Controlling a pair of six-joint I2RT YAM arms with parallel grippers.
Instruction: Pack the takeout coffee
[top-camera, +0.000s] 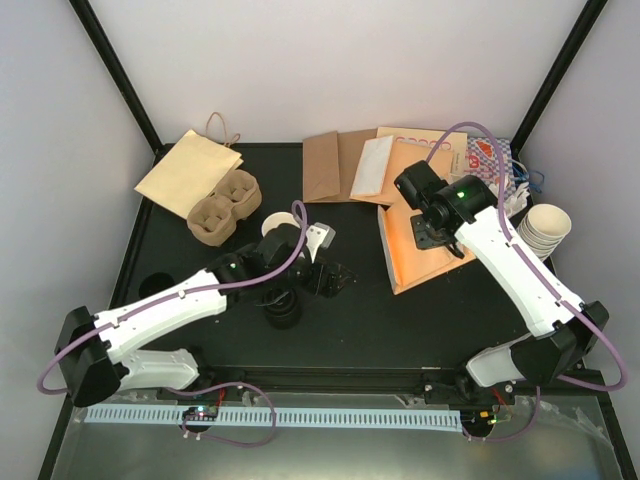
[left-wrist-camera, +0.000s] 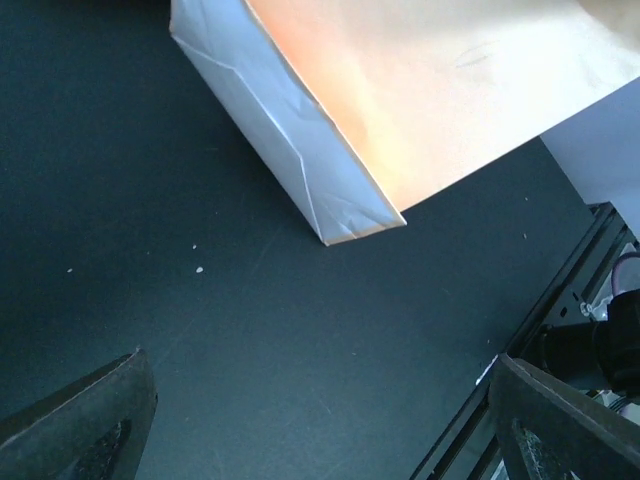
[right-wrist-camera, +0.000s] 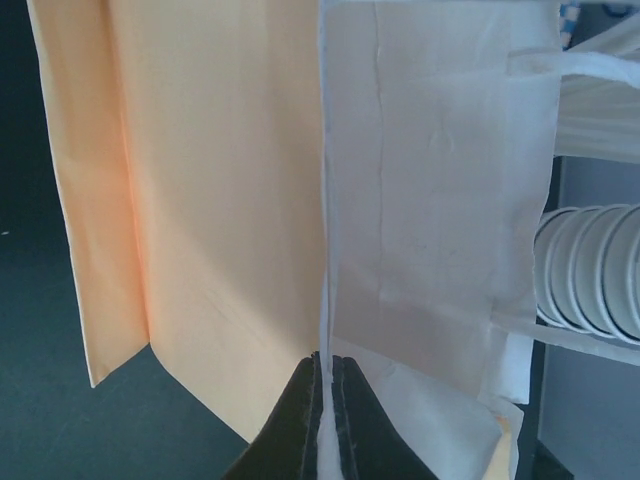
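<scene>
Takeout coffee (top-camera: 283, 308) shows only in the top view, as one black-lidded cup sitting on the bench (top-camera: 360, 320) just beside my left wrist. The second cup I cannot pick out with certainty. My left tool (top-camera: 330, 280) is spread wide above bare bench and holds nothing, its fingers near a corner of the orange paper bag (top-camera: 400, 268). My right tool (right-wrist-camera: 328, 365) is pressed together, pinching a thin white paper edge of that bag. A stack of lidless cups (right-wrist-camera: 590, 270) sits just beyond the bag.
</scene>
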